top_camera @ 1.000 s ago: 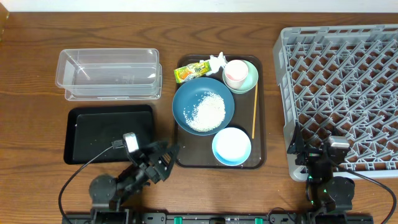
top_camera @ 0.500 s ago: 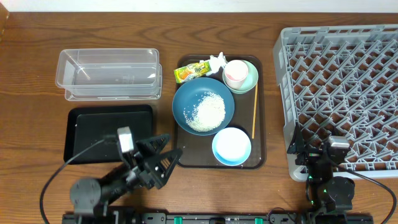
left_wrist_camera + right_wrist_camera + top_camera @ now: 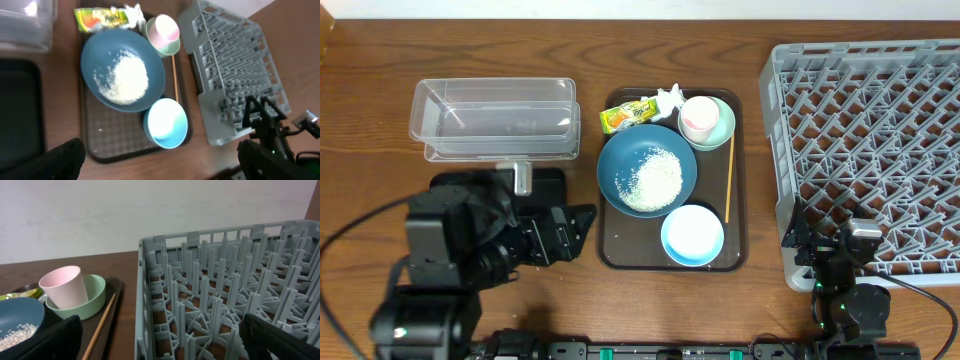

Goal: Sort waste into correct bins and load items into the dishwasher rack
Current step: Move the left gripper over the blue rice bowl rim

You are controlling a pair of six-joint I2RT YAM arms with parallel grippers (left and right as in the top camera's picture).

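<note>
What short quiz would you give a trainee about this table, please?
1. True or false: the pink cup stands inside the mint bowl.
2. The rice lies in: A the plate; B the mint bowl; C the cup.
3. Which thin thing lies between the plate and the rack?
Key: 1 true; 2 A; 3 the chopstick.
</note>
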